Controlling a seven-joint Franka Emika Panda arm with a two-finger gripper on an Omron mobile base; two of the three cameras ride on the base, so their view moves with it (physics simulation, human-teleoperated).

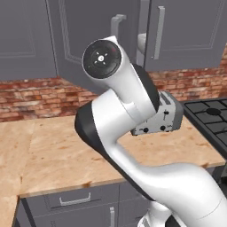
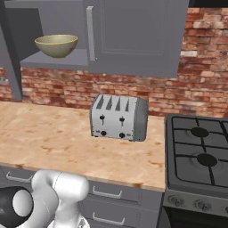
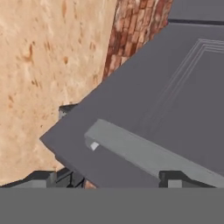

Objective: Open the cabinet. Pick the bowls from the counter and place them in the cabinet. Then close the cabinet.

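My fingers (image 3: 111,178) stand apart, straddling the door's bar handle (image 3: 144,153) at lower centre. The cabinet door (image 3: 175,87) is rigid and hinged; I'd grip the handle. Olive bowl (image 2: 56,45) sits inside, upper left.

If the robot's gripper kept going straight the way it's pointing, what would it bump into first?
Most likely the silver handle on the cabinet door. The open gripper has a fingertip either side of the bar, which lies right ahead. How close it is, I can't tell.
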